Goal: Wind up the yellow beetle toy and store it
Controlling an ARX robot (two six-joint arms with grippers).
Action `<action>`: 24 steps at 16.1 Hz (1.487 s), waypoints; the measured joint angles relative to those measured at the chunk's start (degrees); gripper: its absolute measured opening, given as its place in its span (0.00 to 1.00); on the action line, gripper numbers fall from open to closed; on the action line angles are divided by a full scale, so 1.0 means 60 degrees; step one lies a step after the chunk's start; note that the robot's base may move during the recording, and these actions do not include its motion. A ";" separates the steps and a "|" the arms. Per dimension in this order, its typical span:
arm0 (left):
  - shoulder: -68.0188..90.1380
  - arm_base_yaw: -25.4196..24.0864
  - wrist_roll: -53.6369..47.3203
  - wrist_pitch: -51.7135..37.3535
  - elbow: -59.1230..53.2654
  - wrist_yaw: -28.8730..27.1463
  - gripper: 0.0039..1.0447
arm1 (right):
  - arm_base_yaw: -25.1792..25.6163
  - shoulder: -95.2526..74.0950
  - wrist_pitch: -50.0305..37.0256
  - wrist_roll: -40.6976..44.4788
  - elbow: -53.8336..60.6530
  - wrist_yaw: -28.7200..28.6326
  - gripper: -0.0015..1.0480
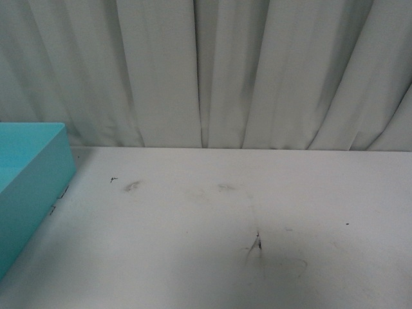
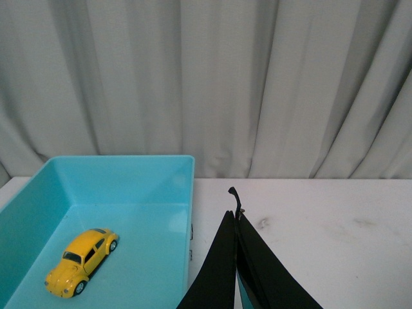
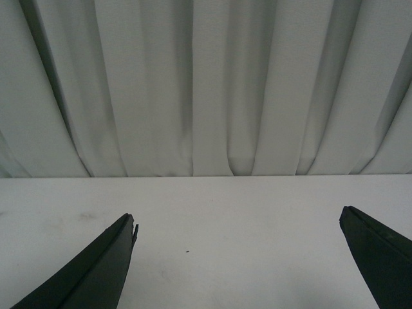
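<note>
The glossy yellow beetle toy (image 2: 81, 262) lay inside the teal bin (image 2: 187, 193), clear of its walls; left gripper (image 2: 235, 222) clenched empty, right gripper (image 3: 238, 222) spread wide

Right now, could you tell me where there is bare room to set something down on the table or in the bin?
The white table is bare from the turquoise bin at its left edge across to the right, back to the curtain. Inside the bin, only the yellow beetle toy takes up floor; the rest is free. Neither end effector, the left shut, the right open, holds anything.
</note>
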State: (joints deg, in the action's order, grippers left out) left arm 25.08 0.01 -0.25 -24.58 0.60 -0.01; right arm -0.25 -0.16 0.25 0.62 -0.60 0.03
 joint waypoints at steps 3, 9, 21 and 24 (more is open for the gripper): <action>-0.0914 0.0000 0.0000 0.0820 0.0000 -0.0004 0.01 | 0.0000 0.0000 -0.0004 0.0000 0.0000 0.0000 0.94; -0.1370 0.0000 0.0000 0.1279 0.0000 -0.0004 0.01 | 0.0000 0.0000 -0.0004 0.0000 0.0000 0.0000 0.94; -0.4120 0.0000 0.0004 0.4186 0.0004 -0.0015 0.01 | 0.0000 0.0000 -0.0007 0.0000 0.0000 0.0000 0.94; -0.4124 0.0000 0.0015 0.4131 0.0004 0.0000 0.18 | 0.0000 0.0000 -0.0004 0.0000 0.0000 -0.0004 0.94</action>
State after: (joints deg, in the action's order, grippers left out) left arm 0.34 0.01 -0.16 0.21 0.62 -0.01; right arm -0.25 -0.16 0.23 0.62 -0.60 0.01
